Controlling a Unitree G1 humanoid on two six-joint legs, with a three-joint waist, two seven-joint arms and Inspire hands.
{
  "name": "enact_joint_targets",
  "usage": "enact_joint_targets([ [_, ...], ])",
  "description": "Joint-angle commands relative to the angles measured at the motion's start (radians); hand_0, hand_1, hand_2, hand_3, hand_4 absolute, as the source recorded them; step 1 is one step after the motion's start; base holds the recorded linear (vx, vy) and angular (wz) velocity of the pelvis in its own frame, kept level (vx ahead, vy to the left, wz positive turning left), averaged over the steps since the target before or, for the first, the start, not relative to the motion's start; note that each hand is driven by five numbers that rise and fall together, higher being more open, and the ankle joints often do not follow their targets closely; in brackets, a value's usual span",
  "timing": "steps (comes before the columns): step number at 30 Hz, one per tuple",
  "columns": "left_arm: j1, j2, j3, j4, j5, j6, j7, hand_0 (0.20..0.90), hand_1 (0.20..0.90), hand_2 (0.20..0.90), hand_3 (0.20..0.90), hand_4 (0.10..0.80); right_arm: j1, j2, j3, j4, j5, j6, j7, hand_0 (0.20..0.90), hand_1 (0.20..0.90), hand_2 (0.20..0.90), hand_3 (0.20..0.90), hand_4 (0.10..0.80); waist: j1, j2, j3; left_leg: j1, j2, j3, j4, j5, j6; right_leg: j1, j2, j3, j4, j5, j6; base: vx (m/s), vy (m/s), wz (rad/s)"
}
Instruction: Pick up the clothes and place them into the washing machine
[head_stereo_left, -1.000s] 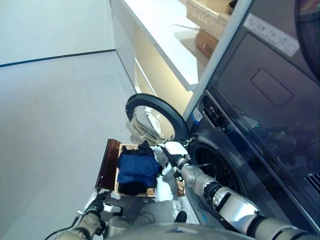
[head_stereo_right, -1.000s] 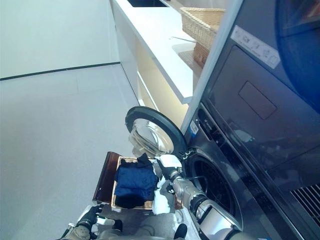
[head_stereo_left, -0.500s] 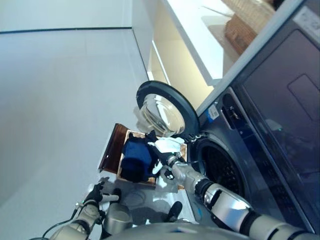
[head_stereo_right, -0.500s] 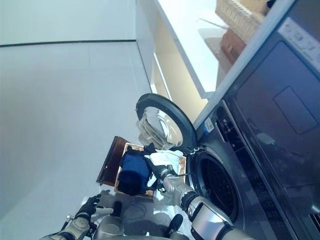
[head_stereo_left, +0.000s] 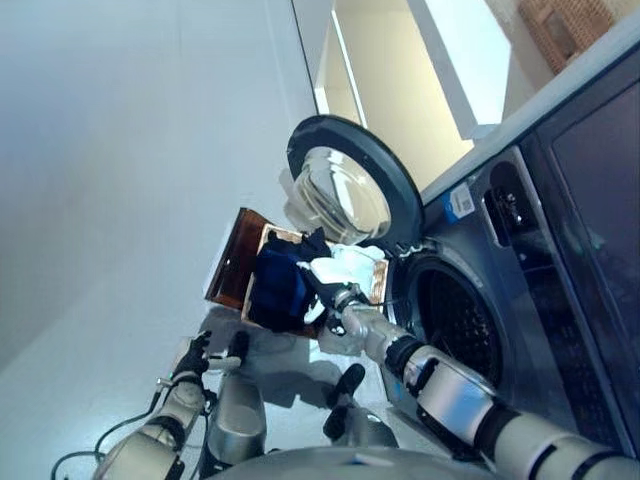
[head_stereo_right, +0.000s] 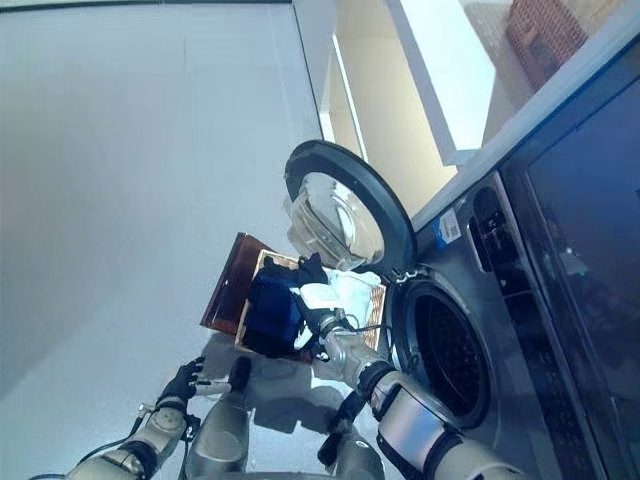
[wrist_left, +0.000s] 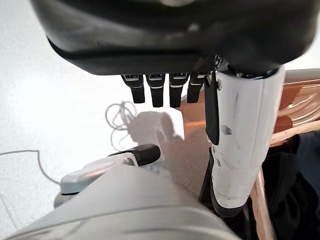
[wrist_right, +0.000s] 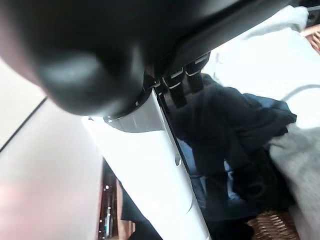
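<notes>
— Clothes (head_stereo_right: 272, 308), dark blue with a white piece (head_stereo_right: 345, 291) beside, heaped in the wicker basket (head_stereo_left: 232, 268) just beside the washing machine (head_stereo_left: 520, 300); round door (head_stereo_right: 345, 215) swung wide, presumably to leave the drum (head_stereo_right: 445, 350) free for loading.

— Right hand (head_stereo_right: 318, 318)?

— Down just above the clothes. Fingers reaching toward dark cloth in the right wrist view, tips hidden; gripping or not, cannot tell.

— Left hand (wrist_left: 170, 90)?

— Low at the side, well apart. Fingers relaxed and straight, holding nothing, clear in its wrist view.
</notes>
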Motion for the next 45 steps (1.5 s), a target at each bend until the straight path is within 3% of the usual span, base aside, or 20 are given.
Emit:
enact_joint_targets([
  [1, -0.043, -0.047, -0.08, -0.016, -0.023, -0.041, 0.039, 0.9, 0.9, 0.9, 0.9, 0.8, -0.152, -0.037, -0.038, -0.013, 0.041, -0.009, -0.085, 0.9, 0.9, 0.9, 0.9, 0.8, 0.042, 0.07, 0.056, -0.065, -0.027, 0.003, -0.065, 0.083, 0.039, -0.016, -0.032, 0.047, 0.143, -0.019, 0.044, -0.134, -0.018, 0.13],
  [7, -0.063, -0.038, -0.084, -0.025, -0.033, -0.042, 0.05, 0.9, 0.9, 0.9, 0.9, 0.8, -0.194, -0.063, -0.058, -0.012, 0.063, -0.01, -0.099, 0.9, 0.9, 0.9, 0.9, 0.8, 0.025, 0.088, 0.07, -0.18, -0.05, -0.022, 0.051, 0.049, 0.053, -0.08, -0.059, 0.037, 0.2, -0.02, 0.039, -0.069, 0.03, 0.15],
  [11, -0.066, -0.031, -0.075, -0.018, -0.04, -0.042, 0.055, 0.9, 0.9, 0.9, 0.9, 0.8, -0.213, -0.066, -0.059, -0.001, 0.071, -0.01, -0.103, 0.9, 0.9, 0.9, 0.9, 0.8, 0.024, 0.095, 0.073, -0.189, -0.047, -0.028, 0.064, 0.022, 0.052, -0.094, -0.058, 0.054, 0.212, -0.031, 0.05, -0.026, 0.044, 0.05],
  [29, -0.06, 0.013, -0.094, -0.107, -0.122, -0.068, 0.073, 0.9, 0.9, 0.9, 0.9, 0.8, -0.426, -0.119, -0.057, 0.083, 0.109, 0.019, -0.151, 0.9, 0.9, 0.9, 0.9, 0.8, 0.048, 0.087, 0.147, -0.29, -0.049, -0.067, 0.016, 0.078, 0.057, -0.202, -0.035, 0.032, 0.207, 0.007, 0.054, -0.032, 0.016, 0.04],
  [45, -0.139, -0.014, -0.122, -0.171, -0.201, -0.088, 0.092, 0.9, 0.9, 0.9, 0.9, 0.8, -0.531, -0.195, -0.023, 0.155, 0.045, 0.061, -0.181, 0.9, 0.9, 0.9, 0.9, 0.8, 0.04, 0.104, 0.182, -0.354, -0.054, -0.075, -0.036, 0.119, 0.06, -0.296, -0.031, 0.031, 0.215, 0.02, 0.056, -0.01, 0.02, -0.02],
])
